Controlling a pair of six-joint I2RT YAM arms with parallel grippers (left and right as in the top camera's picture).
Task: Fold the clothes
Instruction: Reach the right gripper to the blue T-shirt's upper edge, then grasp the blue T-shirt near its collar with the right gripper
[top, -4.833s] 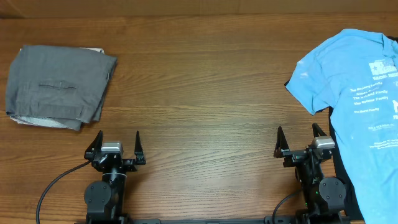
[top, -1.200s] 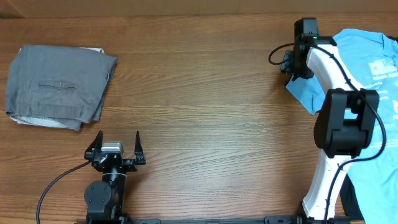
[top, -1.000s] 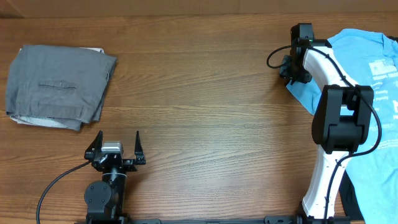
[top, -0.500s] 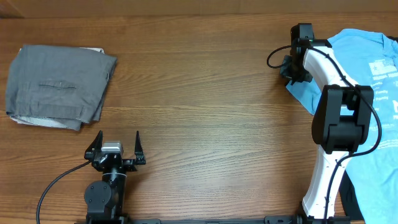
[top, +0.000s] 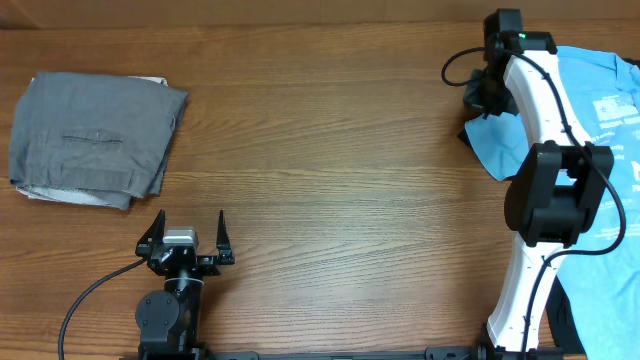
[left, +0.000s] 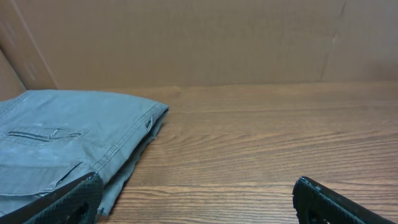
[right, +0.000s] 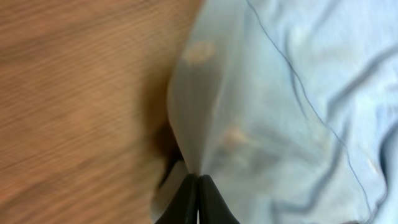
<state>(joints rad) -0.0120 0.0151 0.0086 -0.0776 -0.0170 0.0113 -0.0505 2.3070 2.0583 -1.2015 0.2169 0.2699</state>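
There is one table of dark wood, and on it I count at least three pieces of clothing. One is a light blue T-shirt, lying spread at the right end of the table with small white lettering facing up; part of it goes out of the overhead view on the right. Under it lies a black one. Another is one folded grey garment at the far left, well apart from the T-shirt. There are two arms, and each has one gripper. The right arm stands tall from its base at the near edge and reaches to the far side of the table, with the wrist bent downward. The right gripper is pinched together on the left sleeve of the T-shirt, and the cloth rises in a ridge at the fingertips. The left arm is folded low at its base. The left gripper points toward the far side with its jaws spread wide, and nothing is between them.
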